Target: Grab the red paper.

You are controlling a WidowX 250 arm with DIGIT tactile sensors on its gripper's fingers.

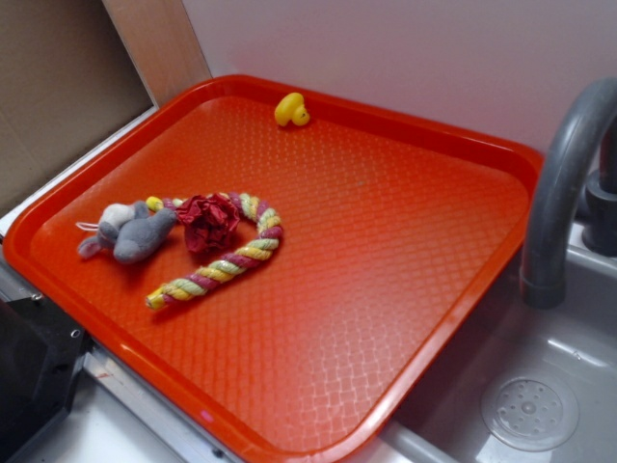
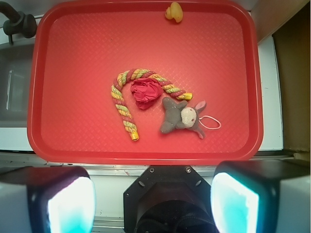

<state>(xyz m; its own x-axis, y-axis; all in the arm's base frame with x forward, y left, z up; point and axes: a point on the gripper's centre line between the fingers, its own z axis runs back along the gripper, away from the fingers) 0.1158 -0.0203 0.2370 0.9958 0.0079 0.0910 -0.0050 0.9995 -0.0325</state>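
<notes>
The red paper (image 1: 207, 222) (image 2: 146, 93) is a small dark crimson crumpled wad. It lies inside the bend of a red-yellow-green rope toy (image 1: 227, 260) (image 2: 121, 109) on the left part of the orange-red tray (image 1: 386, 241) (image 2: 73, 58). In the wrist view my gripper (image 2: 153, 199) hangs high above the tray's edge, well away from the paper. Its two fingers (image 2: 68, 204) stand wide apart with nothing between them. The exterior view does not show the fingers.
A grey plush mouse (image 1: 130, 233) (image 2: 180, 116) lies right beside the paper, touching the rope. A yellow duck (image 1: 291, 110) (image 2: 174, 12) sits at the tray's far rim. A grey faucet (image 1: 559, 183) and sink with a drain (image 1: 528, 413) are on the right. A black block (image 1: 29, 376) stands at the bottom left.
</notes>
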